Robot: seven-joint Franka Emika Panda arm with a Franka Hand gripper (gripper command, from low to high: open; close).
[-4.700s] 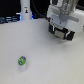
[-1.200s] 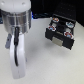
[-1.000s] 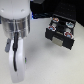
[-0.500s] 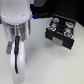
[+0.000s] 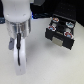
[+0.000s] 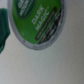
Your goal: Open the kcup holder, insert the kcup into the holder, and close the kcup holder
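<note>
The kcup is a white pod with a green foil lid that lies lid-up on the white table and fills much of the wrist view. In the exterior view my white arm hides it. My gripper points straight down over that spot at the exterior view's left and looks open, with nothing between the fingers. A blurred teal shape sits beside the pod. The black kcup holder stands at the exterior view's right with its tray pulled out, and several pods sit in its round slots.
The white table runs between my arm and the holder. A dark background lies behind the holder at the far edge.
4.7 s ago my arm was by the holder and the green pod lay in plain sight. Over the last second my arm stands over the pod and has shifted slightly up in the exterior view.
</note>
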